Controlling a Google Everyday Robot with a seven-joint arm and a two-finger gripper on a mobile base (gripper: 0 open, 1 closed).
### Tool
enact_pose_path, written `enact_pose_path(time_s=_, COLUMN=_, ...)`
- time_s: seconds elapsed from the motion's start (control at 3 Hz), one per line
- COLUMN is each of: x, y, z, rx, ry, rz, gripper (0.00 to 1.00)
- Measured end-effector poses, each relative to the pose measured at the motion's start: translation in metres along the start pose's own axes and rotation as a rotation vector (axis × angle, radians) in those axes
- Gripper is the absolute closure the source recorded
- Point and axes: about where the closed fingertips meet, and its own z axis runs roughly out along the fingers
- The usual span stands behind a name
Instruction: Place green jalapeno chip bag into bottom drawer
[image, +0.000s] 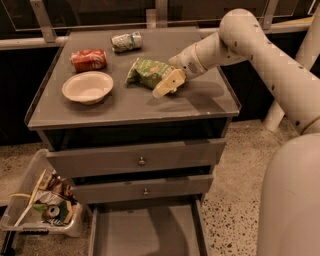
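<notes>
The green jalapeno chip bag (146, 72) lies crumpled on the grey cabinet top (125, 107), right of centre. My gripper (167, 84) reaches in from the right on the cream arm and sits low at the bag's right end, touching or overlapping its edge. The bottom drawer (145, 235) is pulled open at floor level below the cabinet, and its flat grey bottom shows nothing in it.
A white bowl (87, 86), a red soda can (89, 60) and a crushed green-and-white can (126, 41) sit on the top left of the bag. Two upper drawers with knobs (142, 161) are closed. A clear bin of trash (42, 205) stands on the floor at left.
</notes>
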Motion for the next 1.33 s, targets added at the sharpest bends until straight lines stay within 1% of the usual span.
enact_pose_path(time_s=0.33, x=0.0006, y=-0.0054, z=0.0197, rx=-0.041, ry=0.001, rz=0.042, gripper=0.00)
enact_pose_path(time_s=0.67, x=0.0003, y=-0.0060, z=0.0206, rx=-0.042, ry=0.001, rz=0.044, gripper=0.18)
enact_pose_path(time_s=1.33, x=0.0003, y=-0.0060, z=0.0206, rx=-0.042, ry=0.001, rz=0.044, gripper=0.64)
